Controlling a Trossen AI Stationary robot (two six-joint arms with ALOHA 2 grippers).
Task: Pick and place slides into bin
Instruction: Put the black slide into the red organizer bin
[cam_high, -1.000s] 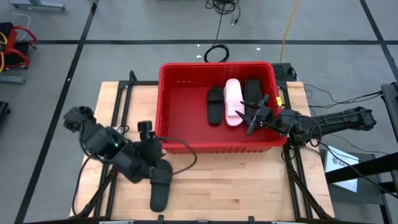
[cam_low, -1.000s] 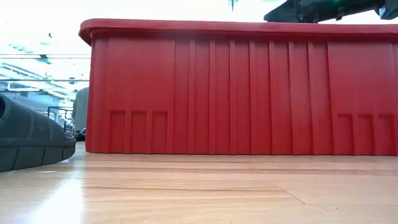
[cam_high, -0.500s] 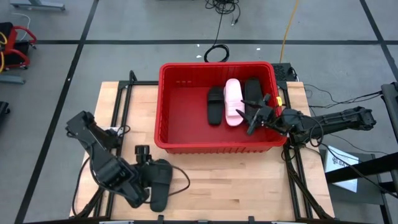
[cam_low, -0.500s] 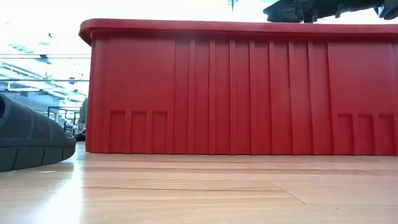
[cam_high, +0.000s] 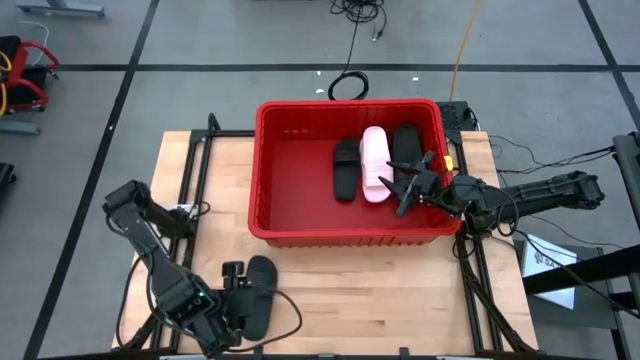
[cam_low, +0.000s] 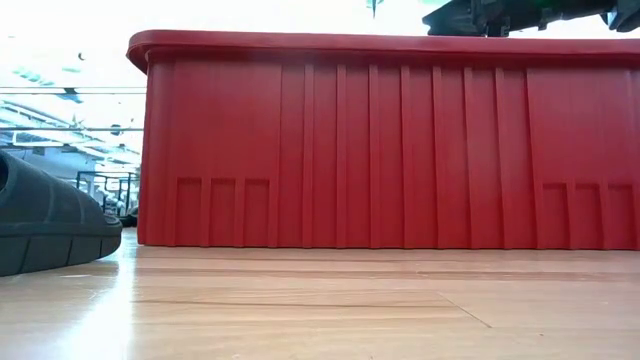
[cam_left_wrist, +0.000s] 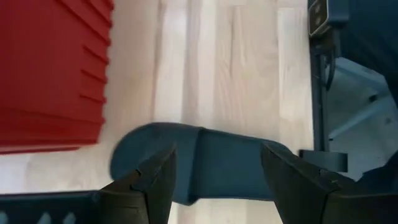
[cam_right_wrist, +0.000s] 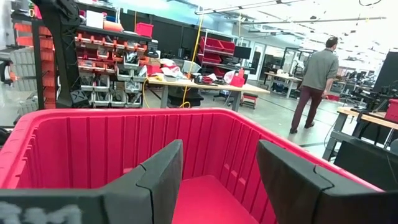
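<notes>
A black slide (cam_high: 260, 300) lies flat on the wooden table near its front edge; the low view shows one end of it (cam_low: 50, 225). My left gripper (cam_high: 243, 292) hangs open well above it, pointing steeply down, one finger on each side of the slide's middle (cam_left_wrist: 208, 165), touching nothing. The red bin (cam_high: 300, 215) stands at the table's far middle and holds a black slide (cam_high: 345, 168), a pink slide (cam_high: 374, 163) and another black slide (cam_high: 405, 148). My right gripper (cam_high: 405, 188) stays open over the bin's right part, roughly level, nothing between its fingers (cam_right_wrist: 217, 168).
The bin's tall front wall (cam_low: 380, 150) stands just beyond the slide on the table. Bare tabletop (cam_high: 400, 290) lies to the slide's right. A person (cam_right_wrist: 314, 78) walks in the room far behind the table.
My left gripper has swung from beside the bin's front left corner toward the table's near edge and come down over the black slide, tipping more steeply downward. The slide has stayed where it lay.
</notes>
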